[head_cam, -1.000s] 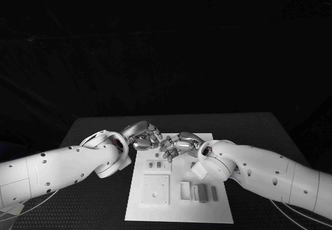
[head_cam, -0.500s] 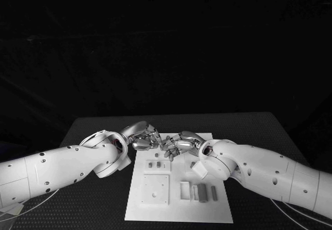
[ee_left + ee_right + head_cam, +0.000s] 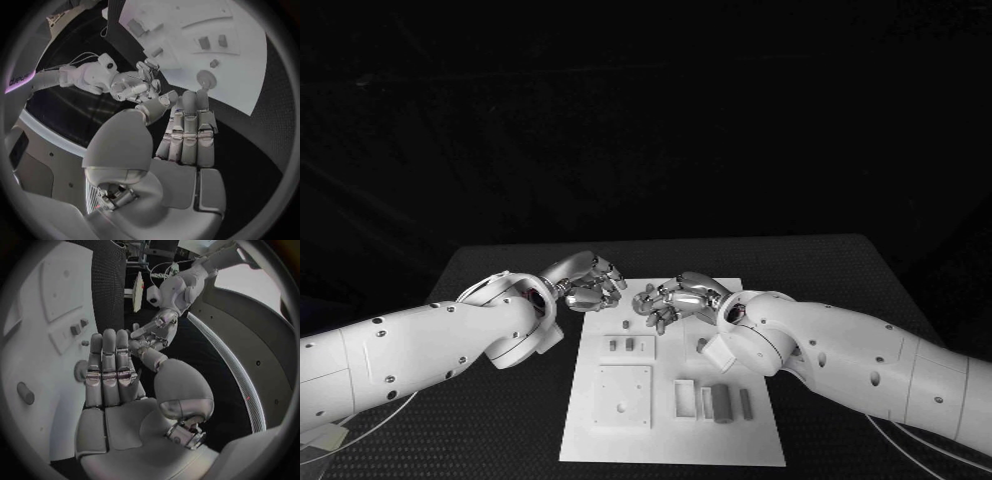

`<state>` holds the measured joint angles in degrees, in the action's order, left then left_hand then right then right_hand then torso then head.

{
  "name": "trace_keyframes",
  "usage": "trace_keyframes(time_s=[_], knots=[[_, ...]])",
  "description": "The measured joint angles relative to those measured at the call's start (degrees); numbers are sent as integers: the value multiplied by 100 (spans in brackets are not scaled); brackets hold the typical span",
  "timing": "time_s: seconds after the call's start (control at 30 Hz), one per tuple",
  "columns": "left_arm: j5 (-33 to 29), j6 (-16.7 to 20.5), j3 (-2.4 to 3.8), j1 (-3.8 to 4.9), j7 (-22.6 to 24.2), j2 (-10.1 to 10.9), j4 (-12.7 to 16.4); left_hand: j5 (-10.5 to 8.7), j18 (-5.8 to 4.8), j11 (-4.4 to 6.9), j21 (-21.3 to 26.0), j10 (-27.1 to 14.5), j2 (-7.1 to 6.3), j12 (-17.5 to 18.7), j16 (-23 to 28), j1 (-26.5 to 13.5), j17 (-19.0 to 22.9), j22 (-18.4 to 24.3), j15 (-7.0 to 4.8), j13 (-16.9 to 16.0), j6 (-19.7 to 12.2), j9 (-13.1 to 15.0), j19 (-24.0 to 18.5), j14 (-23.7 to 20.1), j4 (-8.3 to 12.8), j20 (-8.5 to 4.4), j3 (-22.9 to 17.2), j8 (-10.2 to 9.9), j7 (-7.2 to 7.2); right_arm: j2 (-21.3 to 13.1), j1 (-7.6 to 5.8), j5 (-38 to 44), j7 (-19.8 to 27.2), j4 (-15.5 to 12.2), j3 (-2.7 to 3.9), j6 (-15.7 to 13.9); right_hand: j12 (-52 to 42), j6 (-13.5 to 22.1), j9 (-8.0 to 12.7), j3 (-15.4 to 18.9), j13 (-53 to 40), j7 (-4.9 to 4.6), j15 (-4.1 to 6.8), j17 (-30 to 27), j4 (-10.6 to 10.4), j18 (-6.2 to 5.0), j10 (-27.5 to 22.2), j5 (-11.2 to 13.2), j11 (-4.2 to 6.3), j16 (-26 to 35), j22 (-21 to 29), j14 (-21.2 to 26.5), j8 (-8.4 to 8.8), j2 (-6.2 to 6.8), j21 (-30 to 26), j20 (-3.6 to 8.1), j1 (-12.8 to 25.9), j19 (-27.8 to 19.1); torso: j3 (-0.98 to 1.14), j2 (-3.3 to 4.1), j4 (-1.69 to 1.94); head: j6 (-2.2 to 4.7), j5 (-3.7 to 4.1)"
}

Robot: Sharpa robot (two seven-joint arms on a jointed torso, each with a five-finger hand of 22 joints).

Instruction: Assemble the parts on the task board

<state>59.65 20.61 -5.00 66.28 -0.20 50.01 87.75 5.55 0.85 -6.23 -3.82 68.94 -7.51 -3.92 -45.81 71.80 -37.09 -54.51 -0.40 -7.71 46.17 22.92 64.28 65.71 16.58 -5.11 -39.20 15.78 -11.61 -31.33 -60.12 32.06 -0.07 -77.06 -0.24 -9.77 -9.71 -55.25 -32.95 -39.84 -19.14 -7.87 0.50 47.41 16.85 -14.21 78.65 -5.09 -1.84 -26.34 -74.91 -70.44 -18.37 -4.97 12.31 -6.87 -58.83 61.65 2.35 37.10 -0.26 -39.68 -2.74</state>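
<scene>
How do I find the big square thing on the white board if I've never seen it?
Find the white task board in the middle of the black table. Look at its near left corner, closest to the robot, where the big square block sits. It is wide, flat and square, while the pieces to its right are narrow strips.

no legible text, labels, brands, numbers or signs anywhere in these views, except partial lettering on the robot's body at the left edge of the left wrist view

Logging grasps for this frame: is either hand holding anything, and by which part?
Nothing is held. The left hand and right hand both show bare palms, fingers curled, above the task board.
</scene>
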Motion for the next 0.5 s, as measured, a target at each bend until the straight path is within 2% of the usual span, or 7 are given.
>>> trace_keyframes(time_s=[0.1,0.13,0.2,0.27,0.37,0.4,0.5], knots=[[-247,-59,-1,24,-9,2,-72,0,0,-53,0,-219,-185,28,49,-262,-22,10,65,58,-84,-5,-49,-65,-68,49,185,-20,-3,-12,0,63,35,-10,0,-29,-27,-1,-2,0,-95,1,20,77,0,0,0,0,0,-6,0,-20,-12,0,43,21,0,20,-1,0,0,9,-4],[-416,-95,-3,38,-9,2,-111,0,0,-89,0,-320,-258,28,55,-473,-37,10,92,82,-85,3,-83,-92,-120,61,347,-19,-3,-18,0,101,50,-13,0,-43,-44,-1,-2,0,-132,1,20,106,0,0,0,0,0,-28,0,-21,-18,0,43,21,0,21,2,0,0,12,-4],[-774,-155,-6,70,-9,-4,-197,0,-1,-103,0,-385,-307,28,55,-849,-59,10,119,98,1,50,-113,-119,-256,51,607,69,0,-27,0,172,73,-18,0,-62,-57,-1,-2,0,-176,1,20,138,0,0,0,1,0,-28,0,-20,-43,0,73,21,0,21,3,0,0,14,-4],[-1349,-236,-6,112,-5,-13,-317,-8,-1,-105,0,-386,-271,-23,55,-1206,-86,16,123,96,106,91,-133,-123,-432,69,822,145,39,-36,0,286,99,-26,0,-78,-57,-1,-3,0,-215,1,20,162,0,0,0,1,0,-28,0,-20,-43,0,74,21,0,21,6,0,0,15,-7],[-2220,-467,-6,161,-9,-16,-490,-167,-2,-58,0,-289,-71,-162,79,-1549,-125,37,97,54,236,129,-175,-148,-623,30,1022,235,107,-40,0,458,135,-42,0,-87,-88,-2,-5,1,-264,2,20,193,0,0,0,5,0,-28,0,-20,-43,1,92,20,0,20,9,-1,-3,18,-14],[-2434,-568,-6,174,-20,-18,-534,-209,-1,-40,0,-263,-25,-179,94,-1596,-133,48,84,45,248,131,-177,-159,-627,30,1074,235,118,-42,0,504,143,-45,0,-87,-88,-2,-5,1,-271,3,20,201,0,-1,0,5,0,-28,0,-20,-43,1,101,21,0,20,10,-1,-3,18,-15],[-3012,-887,-6,195,-59,-28,-594,-250,-1,-64,0,-307,-26,-168,198,-1715,-129,95,112,55,248,131,-349,-279,-608,61,1198,235,116,-45,0,620,166,-49,0,-86,-88,-3,-7,1,-297,3,20,214,0,0,0,5,0,-28,0,-20,-43,1,101,20,0,20,10,-1,-7,19,-16]])
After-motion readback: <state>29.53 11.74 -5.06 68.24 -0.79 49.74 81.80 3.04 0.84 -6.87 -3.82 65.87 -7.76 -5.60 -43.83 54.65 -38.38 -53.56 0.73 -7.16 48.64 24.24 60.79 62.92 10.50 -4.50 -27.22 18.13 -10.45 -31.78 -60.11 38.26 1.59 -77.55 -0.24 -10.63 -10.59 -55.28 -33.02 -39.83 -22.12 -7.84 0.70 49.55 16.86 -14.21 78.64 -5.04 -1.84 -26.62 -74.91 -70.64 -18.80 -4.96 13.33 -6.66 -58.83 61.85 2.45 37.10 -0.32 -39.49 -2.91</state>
